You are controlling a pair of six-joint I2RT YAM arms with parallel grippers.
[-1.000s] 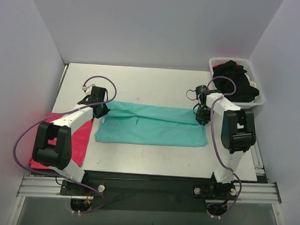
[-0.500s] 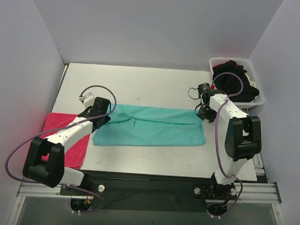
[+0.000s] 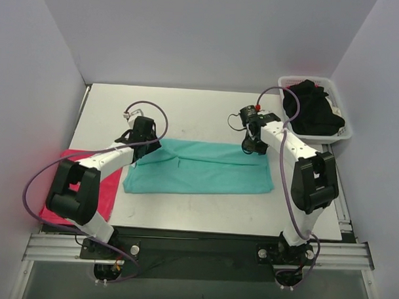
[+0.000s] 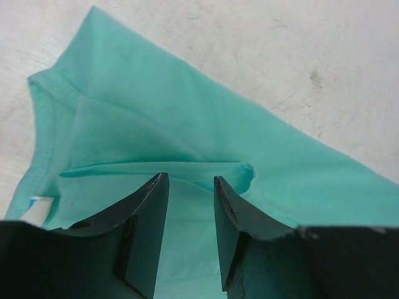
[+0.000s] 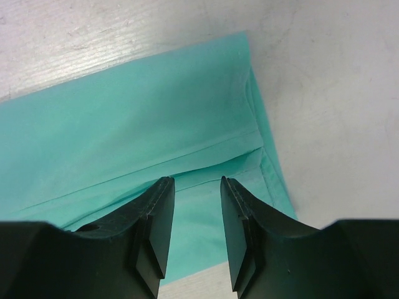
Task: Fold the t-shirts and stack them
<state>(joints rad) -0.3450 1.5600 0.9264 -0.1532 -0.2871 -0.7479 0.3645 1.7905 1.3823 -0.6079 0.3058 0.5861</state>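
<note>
A teal-green t-shirt (image 3: pixel 199 168) lies folded into a long band across the middle of the table. My left gripper (image 3: pixel 141 147) is at its far left corner, open, with the cloth (image 4: pixel 156 118) and its collar fold below the fingers (image 4: pixel 190 180). My right gripper (image 3: pixel 253 145) is at the far edge near the right end, open over the hemmed corner (image 5: pixel 255 143), with nothing between its fingers (image 5: pixel 196 182). A pinkish-red t-shirt (image 3: pixel 110 182) lies flat at the table's left edge. Black t-shirts (image 3: pixel 312 111) are heaped in the basket.
The white slotted basket (image 3: pixel 344 135) stands at the back right corner. Grey walls close the left, back and right sides. Bare table (image 3: pixel 194 113) lies behind the teal shirt and a strip (image 3: pixel 204 212) lies in front of it.
Both grippers have moved toward the back and inward along the teal shirt's far edge, the right one clearly to the left. The shirt has settled flatter.
</note>
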